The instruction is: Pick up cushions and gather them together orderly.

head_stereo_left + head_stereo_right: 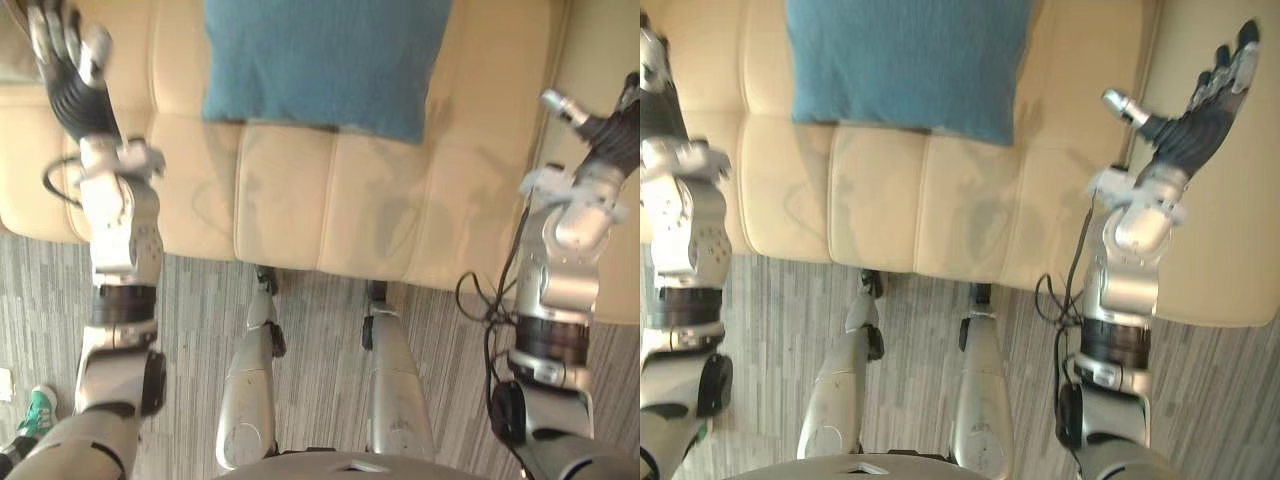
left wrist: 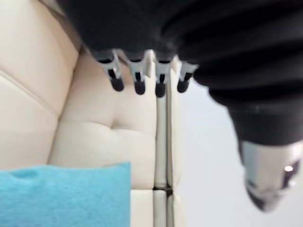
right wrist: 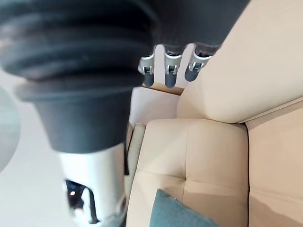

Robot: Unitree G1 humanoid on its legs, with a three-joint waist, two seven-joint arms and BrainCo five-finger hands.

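One cream sofa [image 1: 330,200] spans the scene in front of the robot. The step in hand looks to me like the reach before a first pick-up: nothing is grasped and no gathering is done yet. Toward the back of its seat is a blue cushion [image 1: 320,60], roughly midway between the two arms and apart from both. I cannot tell whether it lies flat or leans on the upholstery behind it. The left hand [image 1: 78,90] is raised over the sofa's left end, fingers spread wide and empty. Its wrist view shows straight fingers over bare upholstery, with the cushion's edge off to one side. The right hand [image 1: 1198,115] is held up over the sofa's right end, palm showing and fingers straight and fanned, likewise empty. As I judge it, the next move calls for both hands to come inward and down to the cushion's two sides. They should close on it evenly, since a soft cushion is likely to sag or swing if taken by one corner. Where it should go after that I cannot judge from one cushion alone. As for containers, the sofa is the nearest thing to one here, and its whole load is that single cushion. A person's green shoe [image 1: 40,410] stands on the floor [image 1: 200,320] by the left arm, well away from the work.
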